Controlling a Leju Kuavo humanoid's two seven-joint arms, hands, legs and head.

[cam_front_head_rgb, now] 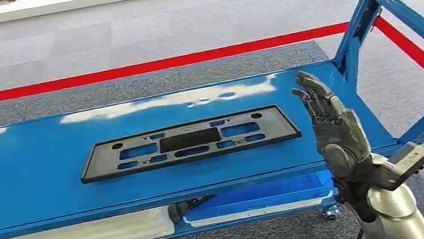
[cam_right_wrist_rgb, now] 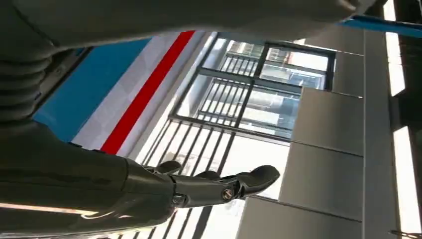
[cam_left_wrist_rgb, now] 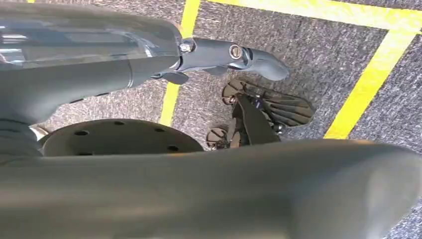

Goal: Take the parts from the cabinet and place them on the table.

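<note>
Fingers (cam_front_head_rgb: 316,101) of right hand (cam_front_head_rgb: 331,127) spread, holding nothing.

A glossy blue painted metal shelf (cam_front_head_rgb: 28,178) catches pale reflections of light. On it lies a matt black, plastic-looking panel (cam_front_head_rgb: 187,142) with cut-out slots. The right hand (cam_front_head_rgb: 330,124) looks like dull grey metal. The floor is rough grey carpet (cam_front_head_rgb: 121,38).
</note>
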